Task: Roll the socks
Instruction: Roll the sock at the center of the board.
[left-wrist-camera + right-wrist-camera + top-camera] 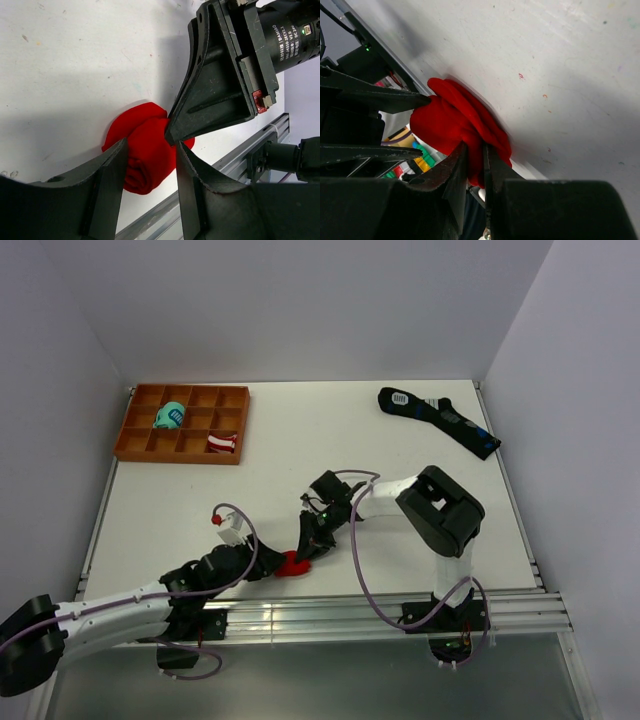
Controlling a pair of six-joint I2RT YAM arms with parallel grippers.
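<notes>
The red socks [293, 563] lie as a compact rolled bundle near the table's front edge, between both grippers. In the left wrist view the roll [137, 127] sits between my left gripper's [149, 150] two fingers, which are part open and not closed on it. My left gripper [274, 566] reaches it from the left. My right gripper [306, 546] comes down from above and is shut on a fold of the red fabric [450, 120], which is pinched between its nearly closed fingers [475, 150]. The white motif is hidden.
An orange compartment tray [134, 430] at the back left holds a teal bundle [169, 417] and a red-and-white striped bundle [222, 443]. Long black socks [440, 418] lie at the back right. An aluminium rail [380, 610] runs along the front edge just in front of the roll.
</notes>
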